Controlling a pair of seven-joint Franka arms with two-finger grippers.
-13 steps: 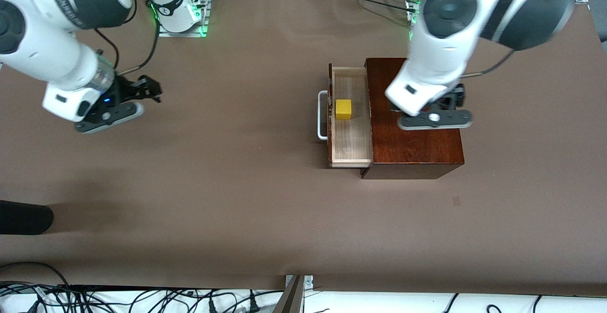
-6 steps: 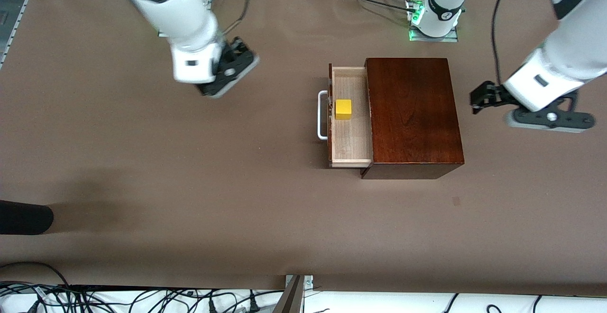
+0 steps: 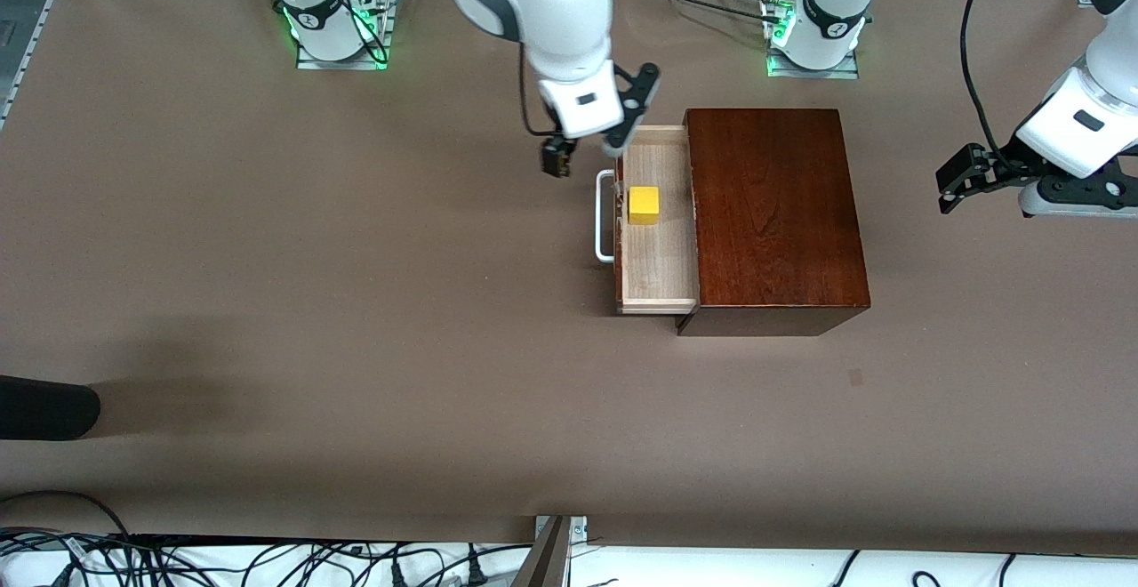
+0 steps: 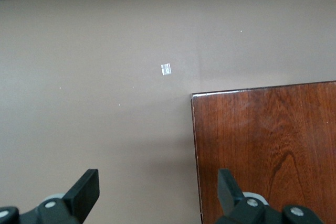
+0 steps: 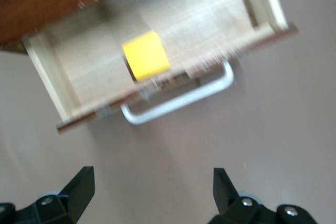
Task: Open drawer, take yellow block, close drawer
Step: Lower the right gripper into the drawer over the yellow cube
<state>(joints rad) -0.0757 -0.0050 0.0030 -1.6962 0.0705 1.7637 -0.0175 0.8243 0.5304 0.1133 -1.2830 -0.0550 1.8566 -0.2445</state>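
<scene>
The dark mahogany box (image 3: 773, 213) stands mid-table, and its drawer (image 3: 658, 258) is pulled out toward the right arm's end, white bar handle (image 3: 605, 218) leading. The yellow block (image 3: 644, 205) lies in the pale tray and also shows in the right wrist view (image 5: 146, 55). My right gripper (image 3: 557, 160) is open and empty, over the table beside the handle (image 5: 178, 98); its tips (image 5: 151, 187) are short of the drawer. My left gripper (image 3: 956, 182) is open and empty, in the air off the box's end toward the left arm. The left wrist view (image 4: 156, 190) shows a corner of the box (image 4: 268, 150).
A small pale mark (image 4: 166, 69) lies on the brown table cover near the box's corner. A dark rounded object (image 3: 44, 407) pokes in at the table's edge at the right arm's end. Cables (image 3: 267, 560) run along the edge nearest the front camera.
My right arm has swung from the right arm's end of the table over to the drawer's handle. My left gripper has moved off the box top toward the left arm's end. Drawer and block have not moved.
</scene>
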